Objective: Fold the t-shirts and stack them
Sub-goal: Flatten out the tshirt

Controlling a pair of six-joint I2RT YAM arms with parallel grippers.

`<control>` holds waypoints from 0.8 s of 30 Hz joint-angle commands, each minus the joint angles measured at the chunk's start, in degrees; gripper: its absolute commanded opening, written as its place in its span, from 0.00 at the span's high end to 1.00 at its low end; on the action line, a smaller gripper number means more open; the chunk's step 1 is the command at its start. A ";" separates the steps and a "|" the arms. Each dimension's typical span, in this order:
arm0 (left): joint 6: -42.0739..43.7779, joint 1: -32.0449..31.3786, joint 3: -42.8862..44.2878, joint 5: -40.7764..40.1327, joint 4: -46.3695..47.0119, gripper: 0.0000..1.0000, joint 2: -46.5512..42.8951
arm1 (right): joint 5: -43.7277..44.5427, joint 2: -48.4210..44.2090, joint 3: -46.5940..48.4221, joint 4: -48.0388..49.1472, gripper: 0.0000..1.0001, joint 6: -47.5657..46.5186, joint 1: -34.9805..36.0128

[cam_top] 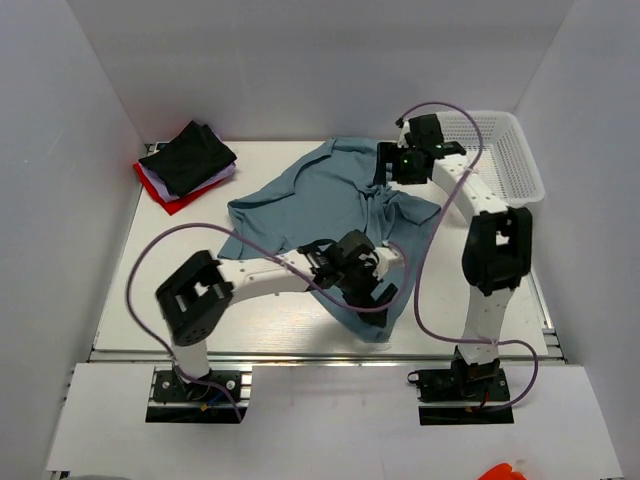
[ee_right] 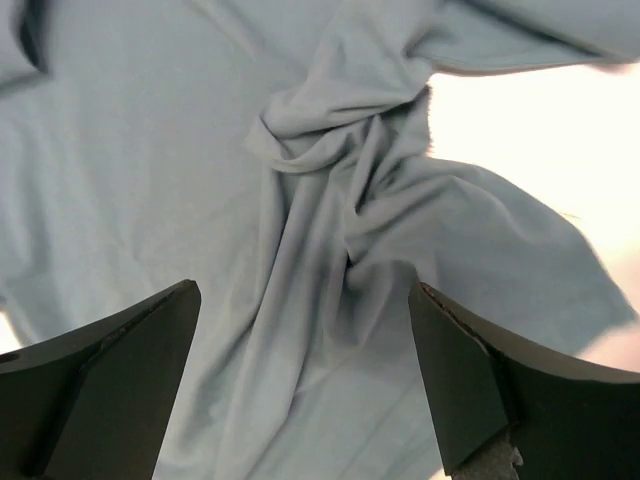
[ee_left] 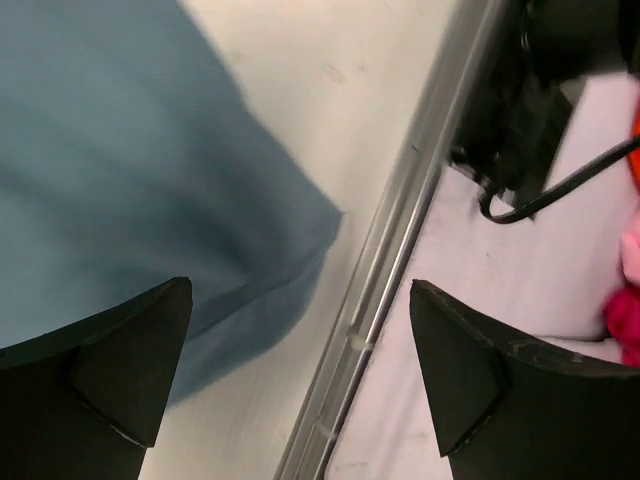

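A dusty blue-teal t-shirt (cam_top: pixel 320 200) lies rumpled across the middle of the table, one end reaching the near edge. My left gripper (cam_top: pixel 375 290) hovers open over that near corner (ee_left: pixel 150 200), nothing between its fingers. My right gripper (cam_top: pixel 392 168) hangs open above the shirt's far right part, over a bunched ridge of folds (ee_right: pixel 330 150); its jaws are empty. At the far left sits a stack of folded t-shirts: a black one (cam_top: pixel 188 157) on top, a light purple one under it and a red one (cam_top: pixel 170 198) at the bottom.
A white mesh basket (cam_top: pixel 505 150) stands at the far right corner. The table's metal front rail (ee_left: pixel 390 270) runs just beside the shirt's near corner. A purple cable loops around each arm. White walls enclose the table on three sides.
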 commanded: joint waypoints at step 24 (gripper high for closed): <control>-9.73 40.91 9.48 -44.12 -0.80 0.00 4.91 | -8.34 -28.13 -49.90 14.52 0.10 15.23 15.18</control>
